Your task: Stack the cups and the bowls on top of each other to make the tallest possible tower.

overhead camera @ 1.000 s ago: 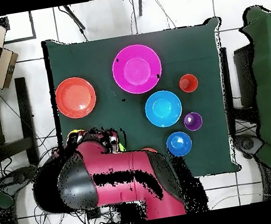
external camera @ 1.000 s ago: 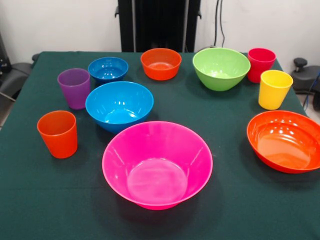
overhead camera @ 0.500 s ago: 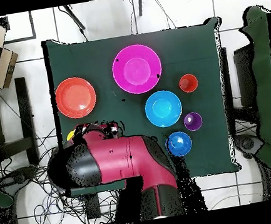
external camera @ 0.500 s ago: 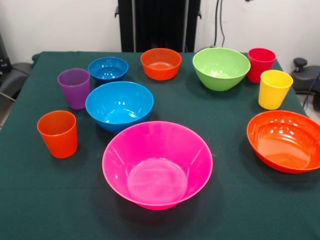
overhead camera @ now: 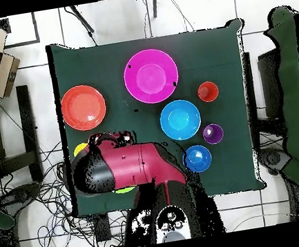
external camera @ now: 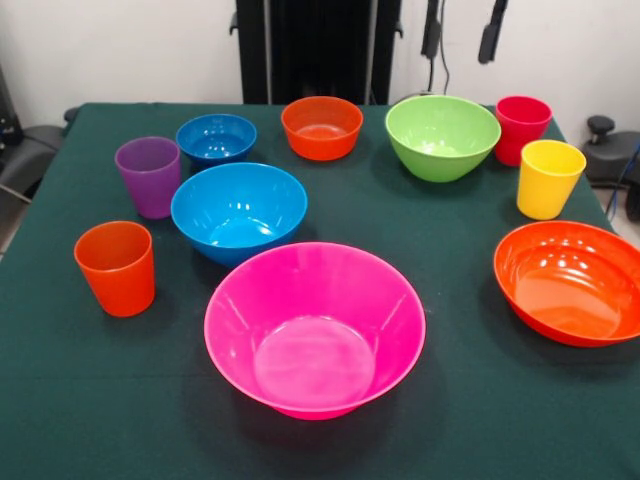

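The claw (external camera: pixel 460 30) shows in the front view as two dark fingers hanging apart at the top edge, spread wide and grasping nothing. Directly beneath it sits the glossy green plastic bowl (external camera: pixel 442 136), which it does not touch. Just to the right of the claw, as the front view shows it, stands the red plastic cup (external camera: pixel 522 128), touching or nearly touching the green bowl's rim, and nearer the camera from that the yellow plastic cup (external camera: pixel 548 177). Further toward the camera on that side lies the wide, shallow orange plastic bowl (external camera: pixel 570 282), close to the edge of the counter (external camera: pixel 100 400), which is covered in dark green cloth.

To the left of the claw in the front view sit the small orange plastic bowl (external camera: pixel 321 127) and, beyond it, the small blue plastic bowl (external camera: pixel 216 138). The purple plastic cup (external camera: pixel 148 176) stands well off to that side, with the mid-sized blue plastic bowl (external camera: pixel 238 210) just beside it. The orange plastic cup (external camera: pixel 116 267) stands apart, nearer the camera. The large pink plastic bowl (external camera: pixel 314 328) lies far from the claw, at the counter's near middle.

All stand upright and separate; none is stacked.

In the overhead view the red and black arm (overhead camera: pixel 128 167) covers the green bowl and the red cup.
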